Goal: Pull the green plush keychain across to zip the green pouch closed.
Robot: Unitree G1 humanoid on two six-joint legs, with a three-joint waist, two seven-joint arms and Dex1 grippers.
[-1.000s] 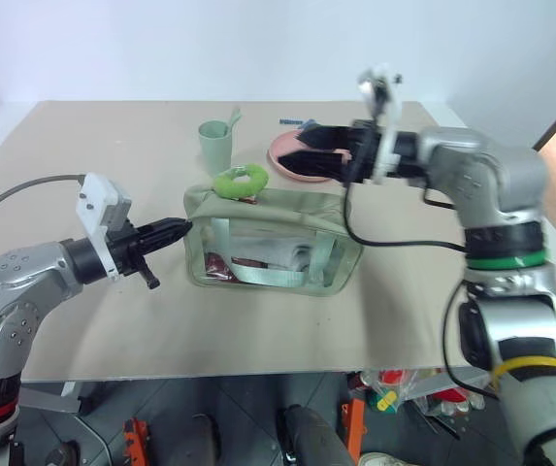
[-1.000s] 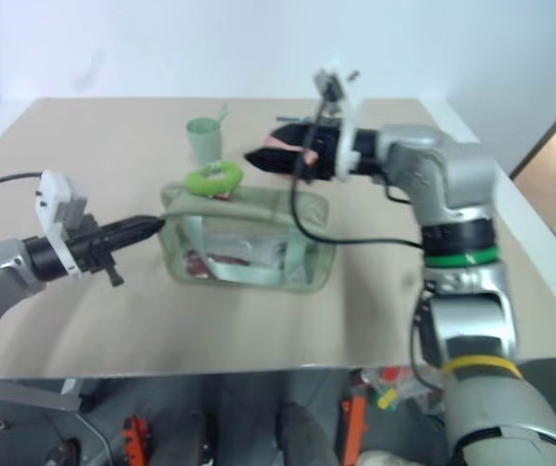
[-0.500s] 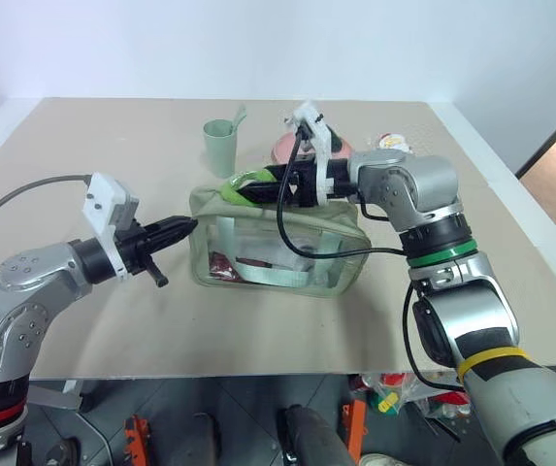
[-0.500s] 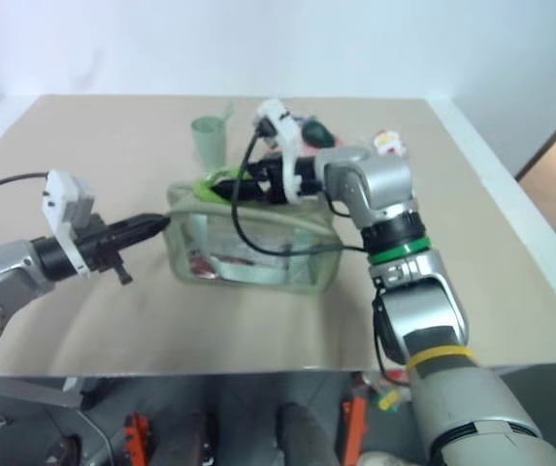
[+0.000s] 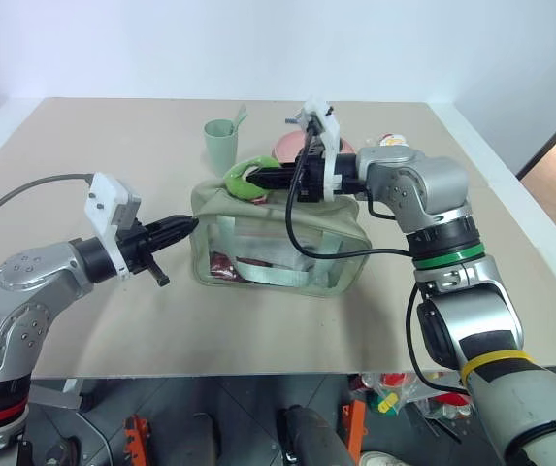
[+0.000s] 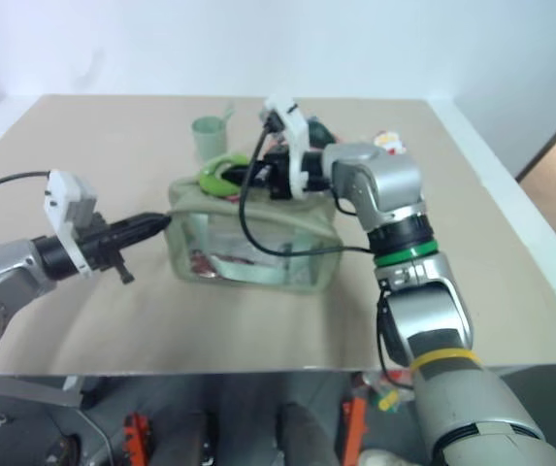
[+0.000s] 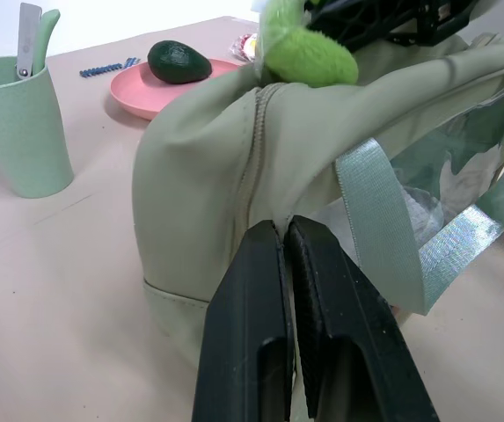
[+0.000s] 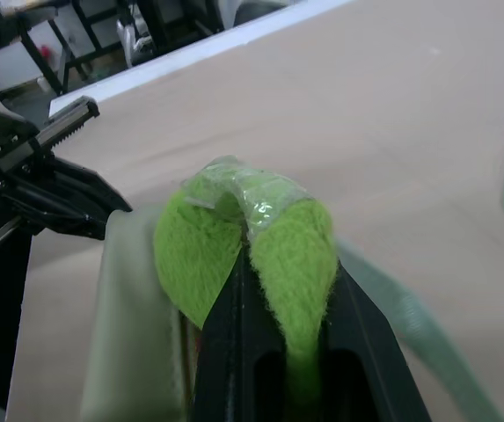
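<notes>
Sage-green fabric is pinched at the near-left end of the green pouch point(image 5: 276, 236), where the left gripper point(image 5: 186, 226) is gripping with its jaws fully closed on the end wall below the zipper. The pouch is standing on the table point(image 5: 83, 146), its long axis and top zipper running left to right. At the zipper's left end, the right gripper point(image 5: 261, 180) is clamping the green plush keychain point(image 8: 244, 252), jaws closed through the ring. The closing pull should therefore run rightward along the zipper, away from the left gripper.
</notes>
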